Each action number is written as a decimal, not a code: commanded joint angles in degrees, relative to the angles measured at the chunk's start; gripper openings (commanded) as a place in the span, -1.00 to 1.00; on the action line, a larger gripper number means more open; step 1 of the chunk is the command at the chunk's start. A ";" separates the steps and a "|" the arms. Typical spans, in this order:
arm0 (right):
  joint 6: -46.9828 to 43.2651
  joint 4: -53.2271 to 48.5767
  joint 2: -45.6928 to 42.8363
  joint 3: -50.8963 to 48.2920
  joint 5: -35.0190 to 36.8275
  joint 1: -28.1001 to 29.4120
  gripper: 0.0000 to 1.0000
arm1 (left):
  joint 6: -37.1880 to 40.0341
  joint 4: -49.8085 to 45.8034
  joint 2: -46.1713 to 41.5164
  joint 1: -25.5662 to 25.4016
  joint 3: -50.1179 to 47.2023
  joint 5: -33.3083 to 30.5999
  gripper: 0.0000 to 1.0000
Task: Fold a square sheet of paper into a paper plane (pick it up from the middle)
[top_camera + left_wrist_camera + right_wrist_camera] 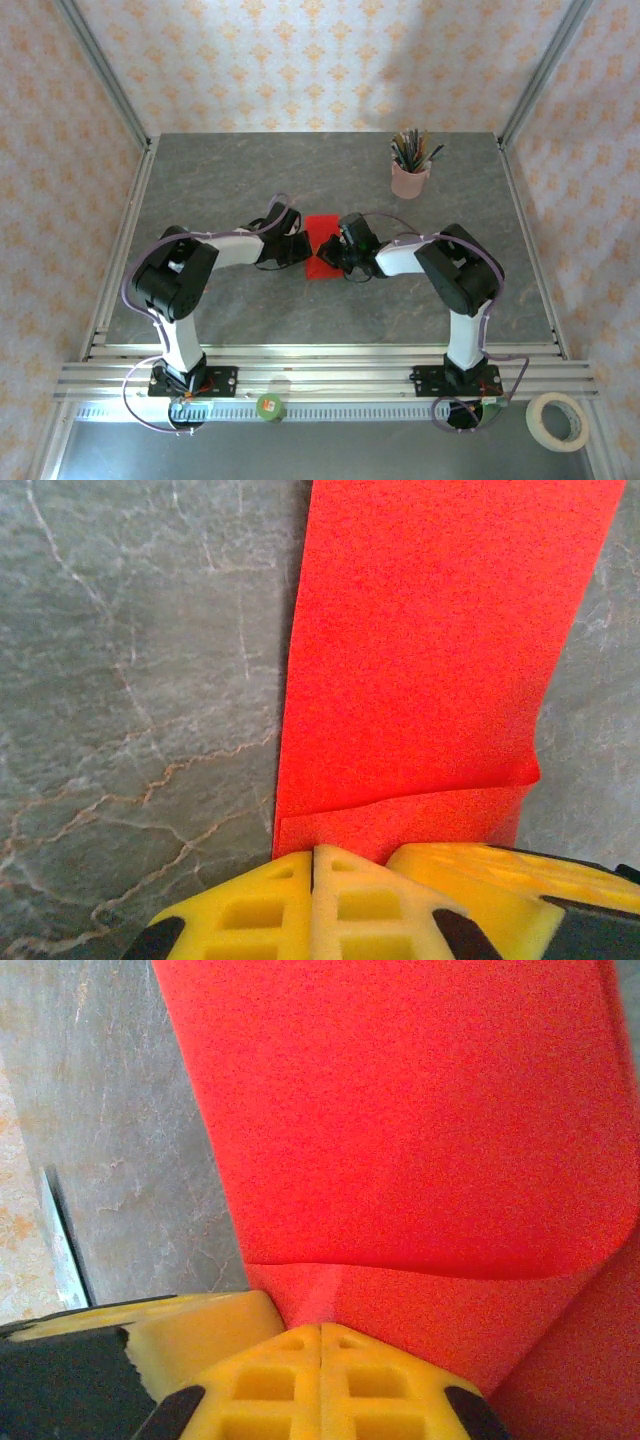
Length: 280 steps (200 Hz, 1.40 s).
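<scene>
From above, the square sheet of paper is seen lying on the table, to the left of the pink pencil cup, nearer the arm bases than the cup and well apart from it. Both forearms are stretched low and inward from bent elbows. The left hand is placed at the sheet's edge farthest from the cup, and the right hand over the sheet's near part on the cup's side.

In the left wrist view, the left hand is shown closed, its tips at a shallow turned-up flap of the sheet. Whether paper is pinched there cannot be told. For a clean fold, this edge is judged best held square.

In the right wrist view, the right hand is closed on a small raised ridge of the sheet. Any lift is judged best made slowly and evenly by both hands, so that the thin paper is neither torn nor creased off-line.
</scene>
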 commanded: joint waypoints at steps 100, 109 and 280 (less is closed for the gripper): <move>-0.19 -13.05 -1.24 0.40 11.29 -8.37 -1.00 | 3.49 -9.75 4.02 -0.40 -2.20 -8.58 -1.00; -0.18 -14.44 -1.24 1.13 12.01 -9.21 -1.00 | 3.56 -9.64 4.01 -0.41 -2.01 -8.60 -1.00; -7.76 -19.60 0.29 9.82 7.40 -4.58 -1.00 | 12.24 -12.75 6.22 -0.49 1.41 -4.27 -1.00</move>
